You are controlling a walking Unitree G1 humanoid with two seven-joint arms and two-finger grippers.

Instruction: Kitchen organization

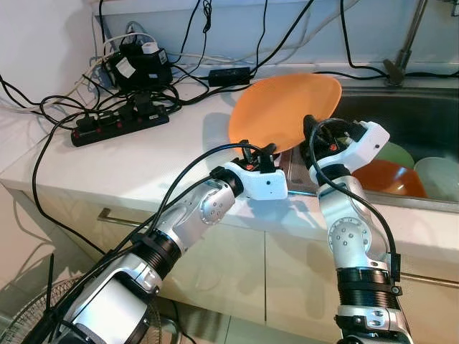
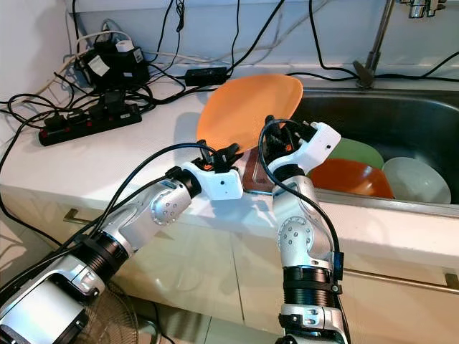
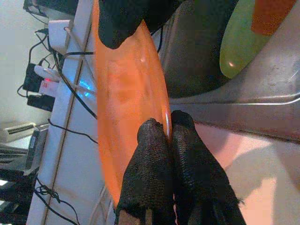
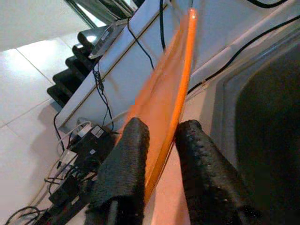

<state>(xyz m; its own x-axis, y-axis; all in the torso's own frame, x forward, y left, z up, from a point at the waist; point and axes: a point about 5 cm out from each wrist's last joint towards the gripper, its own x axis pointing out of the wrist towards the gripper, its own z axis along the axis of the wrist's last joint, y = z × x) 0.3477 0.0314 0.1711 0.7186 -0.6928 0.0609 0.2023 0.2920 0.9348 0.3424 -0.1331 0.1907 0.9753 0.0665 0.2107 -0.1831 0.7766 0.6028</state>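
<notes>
A pale kitchen counter (image 1: 143, 161) runs along a white wall, with a steel sink (image 1: 423, 125) sunk into it on the robot's right. The orange plate (image 1: 283, 109) is a broad, glossy, shallow disc, held tilted up on edge above the counter's surface, right at the sink's near-left corner. The left gripper (image 3: 169, 129) pinches the plate's lower rim, its two black fingers (image 3: 150, 159) closed tight on either side of the thin edge. The right gripper (image 4: 161, 140) clamps the same plate from the sink side, one finger on each face, the rim passing between them. Both silver arms reach up from below the counter edge to meet under the plate. Inside the sink lie a green plate (image 1: 396, 153), a red-orange bowl (image 1: 384, 179) and a pale bowl (image 1: 439, 175), just beside the right arm. To the left of the plate, on the counter's left, a black power strip (image 1: 118, 125) sits among tangled black cables (image 1: 64, 100) and chargers (image 1: 136, 61).
</notes>
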